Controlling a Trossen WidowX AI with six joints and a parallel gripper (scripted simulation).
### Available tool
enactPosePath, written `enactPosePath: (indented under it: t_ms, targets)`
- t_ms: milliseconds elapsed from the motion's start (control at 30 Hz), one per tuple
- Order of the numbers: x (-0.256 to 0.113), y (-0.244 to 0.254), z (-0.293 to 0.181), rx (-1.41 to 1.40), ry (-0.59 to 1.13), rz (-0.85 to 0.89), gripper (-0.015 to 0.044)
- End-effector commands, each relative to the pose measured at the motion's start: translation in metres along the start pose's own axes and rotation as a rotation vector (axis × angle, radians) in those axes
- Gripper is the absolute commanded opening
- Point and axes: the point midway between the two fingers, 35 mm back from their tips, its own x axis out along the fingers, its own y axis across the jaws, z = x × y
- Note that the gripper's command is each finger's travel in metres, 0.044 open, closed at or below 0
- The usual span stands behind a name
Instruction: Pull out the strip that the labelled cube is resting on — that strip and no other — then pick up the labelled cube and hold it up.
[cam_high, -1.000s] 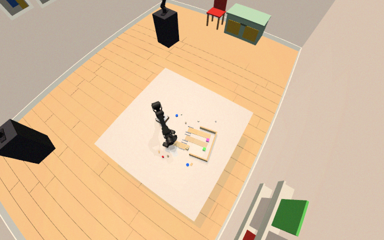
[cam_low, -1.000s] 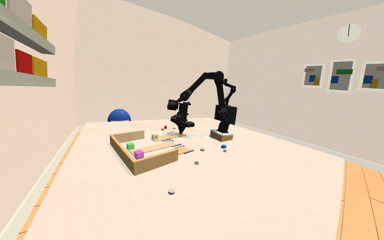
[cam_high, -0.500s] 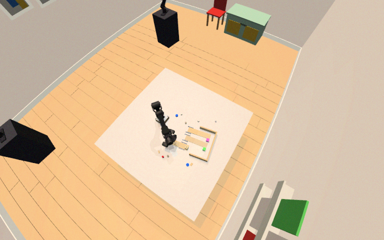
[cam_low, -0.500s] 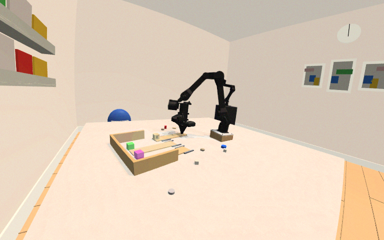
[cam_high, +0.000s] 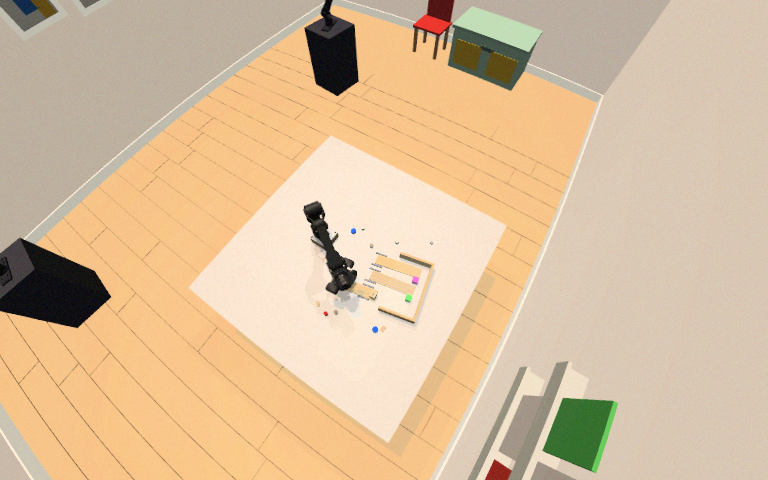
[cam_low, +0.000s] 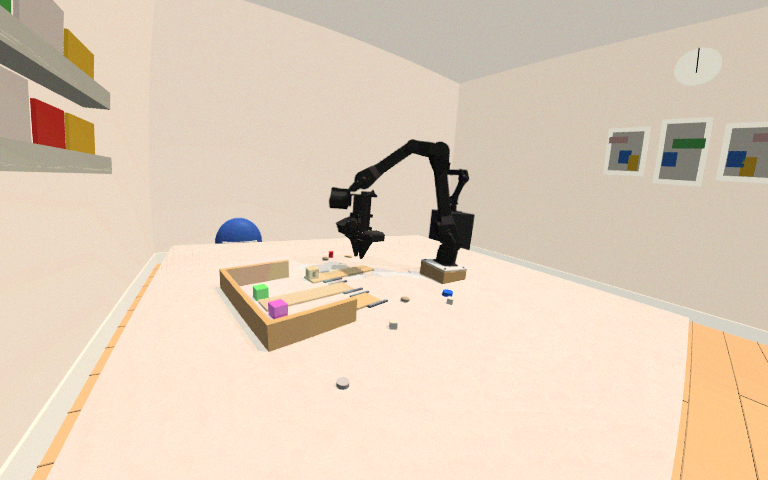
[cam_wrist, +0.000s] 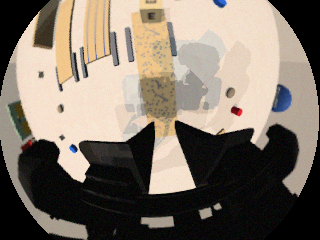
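Observation:
The labelled cube (cam_high: 373, 294) (cam_low: 312, 273) (cam_wrist: 151, 14) is pale and bears a dark mark. It rests on the far end of a speckled wooden strip (cam_high: 360, 290) (cam_low: 339, 275) (cam_wrist: 154, 65). This strip sticks out toward the arm's base, between short dark rails. My gripper (cam_high: 342, 283) (cam_low: 359, 256) (cam_wrist: 164, 124) points down above the strip's near end, partly open and empty, its fingertips apart. A striped strip (cam_high: 392, 283) (cam_low: 308, 297) (cam_wrist: 97, 30) and a plain strip (cam_high: 399, 264) (cam_low: 367, 301) (cam_wrist: 65, 45) lie beside it.
A wooden three-sided wall (cam_high: 424, 294) (cam_low: 311, 328) stands around the strips' far ends. A green cube (cam_high: 408, 298) (cam_low: 260, 292) and a magenta cube (cam_high: 415, 280) (cam_low: 278, 308) are inside it. A red piece (cam_high: 325, 313) (cam_low: 331, 254) (cam_wrist: 236, 111) and a blue disc (cam_high: 353, 230) (cam_low: 447, 292) (cam_wrist: 73, 148) lie outside.

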Motion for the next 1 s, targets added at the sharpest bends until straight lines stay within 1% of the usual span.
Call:
enactPosePath:
  t_ms: [0, 267, 967]
  targets:
    - [-0.002, 0.001, 0.016, 0.029, 0.0, 0.0, 0.0236]
    - [-0.006, 0.001, 0.043, 0.029, -0.003, 0.0, 0.044]
    - [-0.017, 0.004, 0.115, 0.028, -0.009, 0.001, 0.044]
